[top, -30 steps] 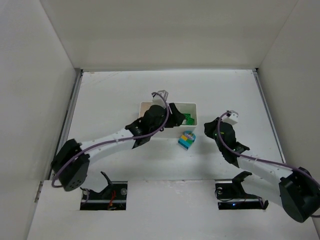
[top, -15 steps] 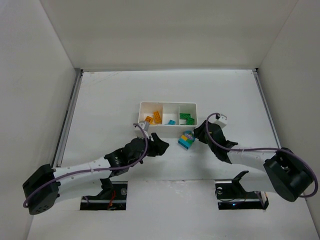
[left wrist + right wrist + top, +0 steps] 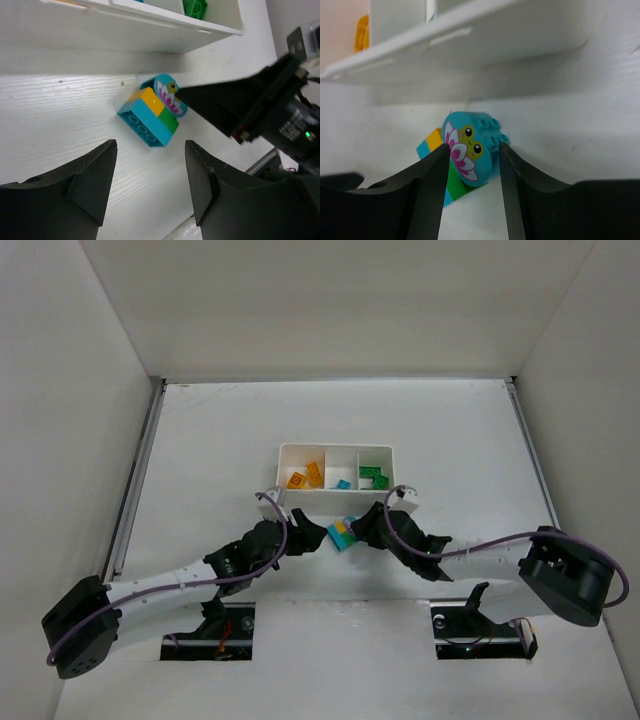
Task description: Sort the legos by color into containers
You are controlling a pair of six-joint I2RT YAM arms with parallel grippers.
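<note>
Two arms reach inward over the white table (image 3: 220, 440) and meet at a single clump (image 3: 341, 534) of legos. It lies on the table just in front of the white tray (image 3: 330, 447), close to the tray's near wall but not touching it.

I count four pieces in the clump (image 3: 150, 117): a cyan base, one orange block, one green block, and a rounded cyan piece printed with a pink flower and a small face. It is tipped over, with the hollow underside of the base turned toward the left arm's camera.

The right gripper (image 3: 358, 531) comes in from the right. In its own camera its two fingers (image 3: 427, 195) stand on either side of the rounded piece and are still opening, so its jaws are not closed on the clump.

The left gripper (image 3: 318, 537) sits just to the clump's left. Its two fingers (image 3: 85, 185) are spread apart and hold nothing, and the clump lies ahead of their tips, clear of them.

The tray has three compartments side by side:
- The left one holds two orange bricks (image 3: 305, 477).
- The middle one holds one cyan brick (image 3: 343, 484).
- The right one holds green bricks (image 3: 375, 476), two as far as I can make out.
</note>
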